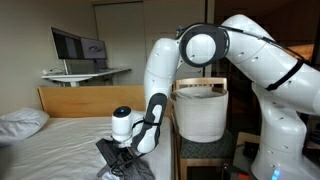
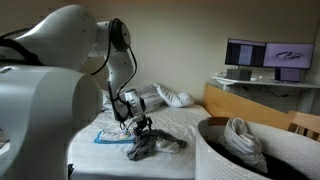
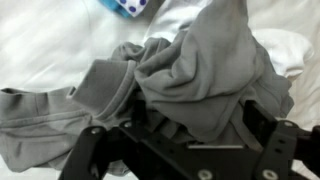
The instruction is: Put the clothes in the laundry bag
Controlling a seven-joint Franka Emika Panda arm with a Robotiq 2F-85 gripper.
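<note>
— Grey cloth comes first: a crumpled grey garment (image 3: 190,70) fills the wrist view, right under the tool (image 3: 175,140).
— Is the tool clamped on it?
— No. Its two fingers (image 3: 92,150) stand wide apart, one on each side of a raised fold. The fabric sits between them and is not pinched.
— Where does that garment lie?
— In a loose heap on the white bed sheet (image 3: 40,40). In both exterior views the arm reaches down over the bed, and the tool hangs right at the dark heap.
— Anything beside it?
— A small blue and white item (image 2: 105,137) lies flat on the sheet near the garment. I cannot tell what it is.
— And the laundry bag?
— The laundry bag (image 1: 200,118) stands upright beside the bed, apart from the grey garment. In an exterior view a white garment (image 2: 240,135) lies bunched inside it, below the rim.
— So part of the clothes is in already?
— Yes, the white piece is in the bag and the grey one is on the bed.
— Farther back?
— A white pillow (image 1: 22,122) lies at the head of the bed by the wooden headboard (image 1: 70,100). Behind that is a table (image 1: 90,73) carrying monitors (image 1: 78,45) near the wall.
</note>
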